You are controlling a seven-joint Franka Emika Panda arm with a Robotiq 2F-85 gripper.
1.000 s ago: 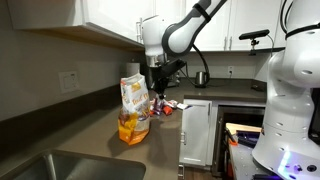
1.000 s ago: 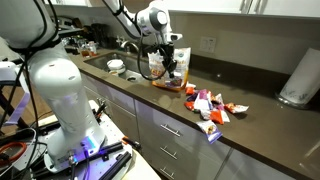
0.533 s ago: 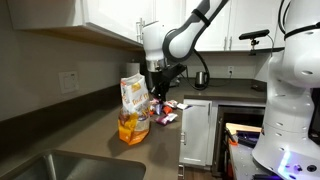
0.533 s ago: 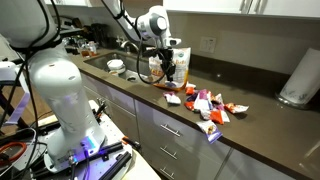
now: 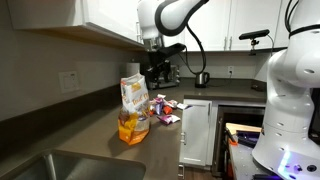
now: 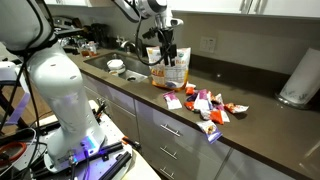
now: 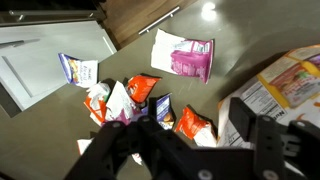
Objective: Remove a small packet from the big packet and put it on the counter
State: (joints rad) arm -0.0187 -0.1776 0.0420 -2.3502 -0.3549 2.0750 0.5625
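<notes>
One big packet (image 5: 133,108), upright on the surface (image 5: 150,150); contents not visible. Small packets (image 7: 140,90): at least six counted in the wrist view, loose in a cluster on the surface just beside the big packet. One purple-and-white packet (image 7: 183,53) lies a little apart from the rest. One arm, held high. End effector (image 5: 160,72) points down beside the bag, not touching it. Fingers (image 7: 115,150) are spread wide with nothing between them.

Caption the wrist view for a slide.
Open gripper hovers above small snack packets scattered on the dark counter, beside the big packet.
</notes>
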